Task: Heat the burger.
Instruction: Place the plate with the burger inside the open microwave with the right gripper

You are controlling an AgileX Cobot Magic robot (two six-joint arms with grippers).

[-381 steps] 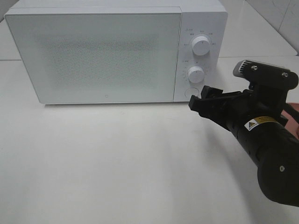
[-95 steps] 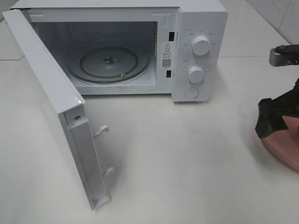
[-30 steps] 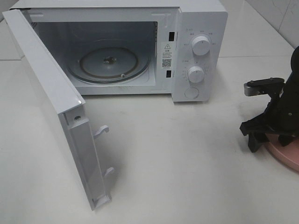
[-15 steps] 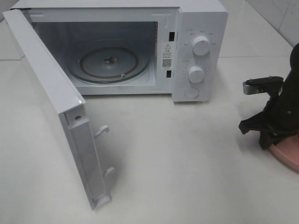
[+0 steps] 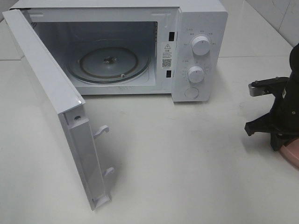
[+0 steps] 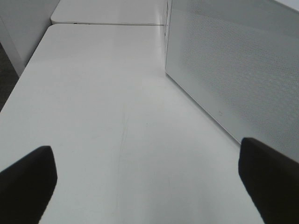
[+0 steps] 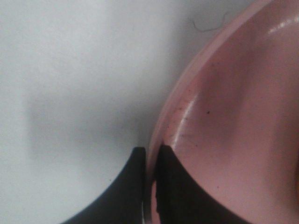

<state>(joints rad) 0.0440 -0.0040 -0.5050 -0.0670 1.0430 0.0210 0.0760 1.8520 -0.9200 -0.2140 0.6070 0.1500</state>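
- Right gripper (image 7: 150,156): jaws pinched shut on the rim of the pink plate (image 7: 224,116), one finger inside and one outside.
- Plate lies on the table (image 5: 187,163), at the right edge of the high view.
- Left gripper (image 6: 149,191): jaws wide, holding nothing, above the table beside the door (image 6: 233,70).
- Microwave (image 5: 201,28): door swung open, turntable (image 5: 110,63) in view.
- Burger: on the pink plate, its edge just in view at the right edge of the right wrist view.

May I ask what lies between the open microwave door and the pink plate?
Bare white tabletop, in the exterior high view, from the door to the right gripper gripping the pink plate.
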